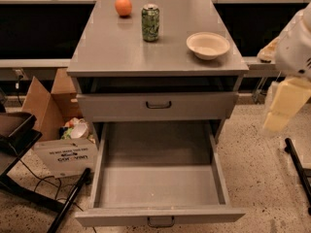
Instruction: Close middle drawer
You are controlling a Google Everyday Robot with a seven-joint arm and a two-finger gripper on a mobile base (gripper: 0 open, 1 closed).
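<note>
Approach step judged in hand: middle drawer point(160, 186) seen pulled fully out, gripper point(278, 115) poised well apart at right, its opening not discernible; drawer front to be reached and pushed inward.

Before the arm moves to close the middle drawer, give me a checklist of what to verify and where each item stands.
1. middle drawer pulled far out: ok, ready to push.
2. Nothing visible inside it to jam: ok.
3. Its handle in view at the front: ok.
4. gripper at the drawer front: not ok, it hangs right of the cabinet, apart from it.
5. cardboard box left of the drawer's path: ok.
</note>
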